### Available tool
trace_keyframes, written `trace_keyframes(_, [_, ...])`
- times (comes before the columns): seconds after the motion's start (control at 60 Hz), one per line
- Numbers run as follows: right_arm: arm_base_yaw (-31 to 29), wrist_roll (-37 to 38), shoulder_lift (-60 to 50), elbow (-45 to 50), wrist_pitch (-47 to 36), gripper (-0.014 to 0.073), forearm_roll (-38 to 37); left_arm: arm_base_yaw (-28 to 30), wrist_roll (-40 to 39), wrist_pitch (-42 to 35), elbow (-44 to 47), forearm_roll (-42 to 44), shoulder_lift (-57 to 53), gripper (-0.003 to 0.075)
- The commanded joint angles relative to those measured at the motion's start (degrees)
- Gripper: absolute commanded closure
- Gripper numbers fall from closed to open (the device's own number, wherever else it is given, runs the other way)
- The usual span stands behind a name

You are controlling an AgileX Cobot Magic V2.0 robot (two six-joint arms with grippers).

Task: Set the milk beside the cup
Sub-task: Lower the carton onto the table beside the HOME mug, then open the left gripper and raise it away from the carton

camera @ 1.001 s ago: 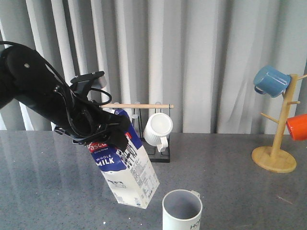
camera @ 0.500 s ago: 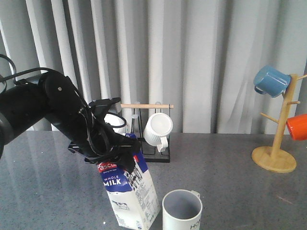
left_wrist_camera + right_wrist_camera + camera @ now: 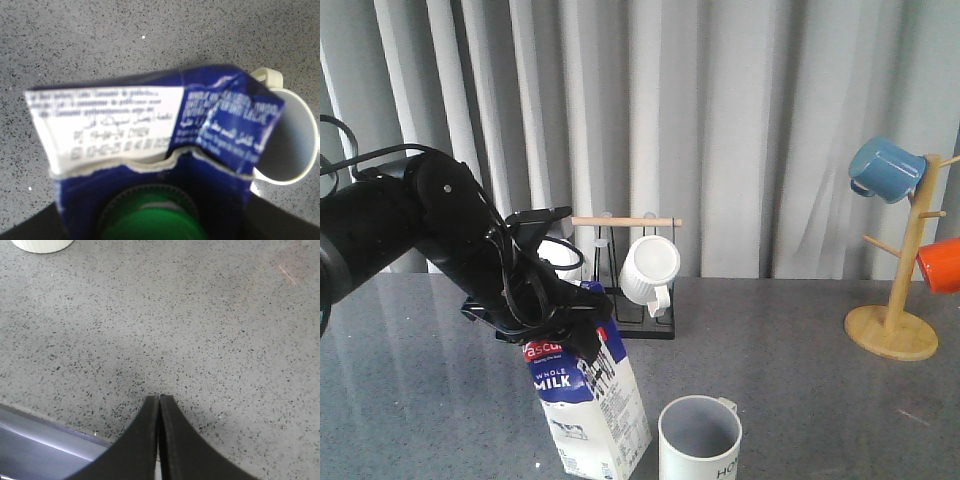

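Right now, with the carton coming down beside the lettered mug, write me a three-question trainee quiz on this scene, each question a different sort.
1. True or false: the milk carton stands perfectly upright.
2. Multiple choice: which side of the cup is the carton on, in the front view? A) left B) right C) behind it
3. Short answer: which tool holds the carton, and where on it?

Key
1. False; it tilts, top leaning left.
2. A
3. The left tool, clamped at the carton's top near the green cap. The right tool is shut on nothing above the bare table.
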Motion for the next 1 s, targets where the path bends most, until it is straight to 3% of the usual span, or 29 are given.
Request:
trace_keyframes(0.0, [-0.1, -0.1, 0.2, -1.5, -3.1, 0.0602, -0.8, -0.2, -0.4, -0.2, -1.4, -1.5, -3.0, 0.0327])
trace_keyframes(0.2, [-0.1, -0.1, 0.2, -1.5, -3.1, 0.0602, -0.8, -0.2, -0.4, -0.2, -1.4, -2.0, -3.0, 0.0232])
trace_keyframes(0.984, [-0.1, 0.0, 0.2, -1.5, -4.4, 0.0602, -1.0, -0.2, -0.6, -0.2, -1.4, -5.0, -11.2, 0.0239])
